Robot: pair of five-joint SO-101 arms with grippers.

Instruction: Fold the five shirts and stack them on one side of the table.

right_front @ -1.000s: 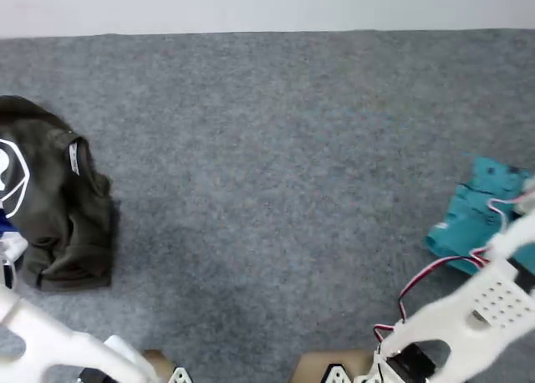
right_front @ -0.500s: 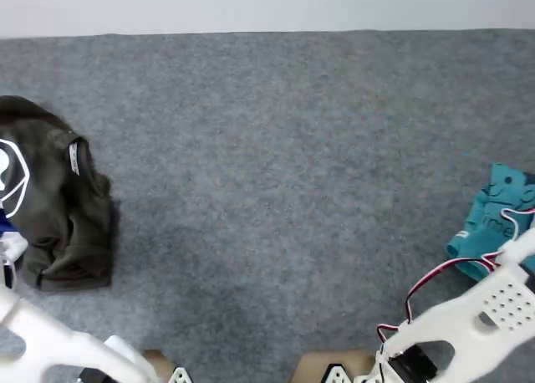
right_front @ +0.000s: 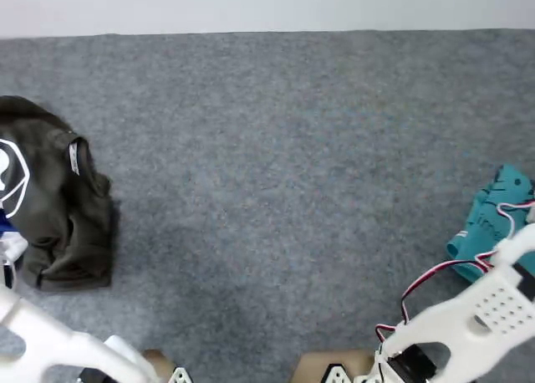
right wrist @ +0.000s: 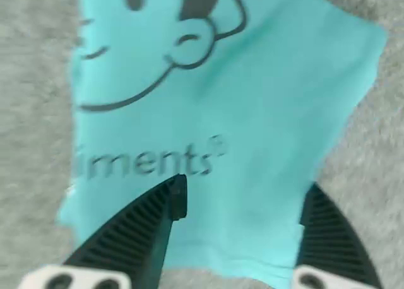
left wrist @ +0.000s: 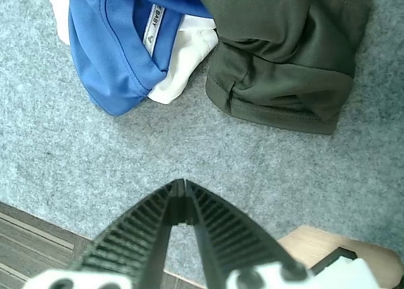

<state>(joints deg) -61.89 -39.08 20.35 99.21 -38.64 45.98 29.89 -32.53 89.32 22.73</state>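
Note:
A dark olive shirt [right_front: 52,209] lies folded at the table's left side. In the left wrist view this olive shirt [left wrist: 287,55] sits beside a blue shirt [left wrist: 117,46] and a white shirt [left wrist: 184,57] that peeks out from under the blue one. My left gripper [left wrist: 184,189] hangs shut and empty above the grey mat, just short of that pile. A teal shirt [right_front: 491,220] with a cartoon print lies bunched at the right edge. My right gripper [right wrist: 243,204] is open right over the teal shirt [right wrist: 214,93], its fingers [right wrist: 165,207] spread across the cloth.
Grey felt mat [right_front: 276,149] covers the table, with a wide bare stretch between the two piles. The white right arm [right_front: 468,312] with its red and white wires crosses the front right corner. The left arm [right_front: 42,341] stands at the front left. The table edge [left wrist: 38,229] lies close behind the left gripper.
The teal shirt has slid toward the right edge and bunched up, and the right arm has moved the same way. The left arm and its pile have not moved.

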